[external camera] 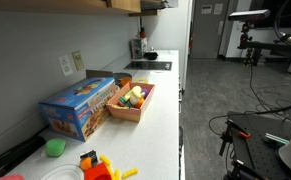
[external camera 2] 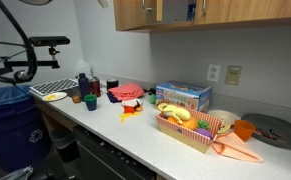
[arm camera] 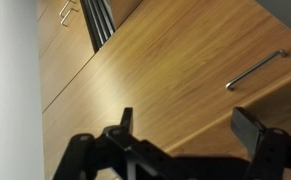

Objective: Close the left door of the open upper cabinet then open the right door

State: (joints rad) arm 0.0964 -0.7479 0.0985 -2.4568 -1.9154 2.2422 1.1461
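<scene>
Upper cabinet (arm camera: 165, 70): plain tan wood.

Both exterior views look along the countertop (external camera: 163, 112) (external camera 2: 125, 132) from opposite ends, sharing the blue box (external camera: 80, 106) (external camera 2: 183, 97); wrist view sits close against the upper cabinet (arm camera: 165, 70).

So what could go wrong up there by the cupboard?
The open gripper hangs close to the upper cabinet door, so its fingers might bump or scrape the wood. The metal handle sits off to one side of the gripper, so a grab could miss it.
</scene>
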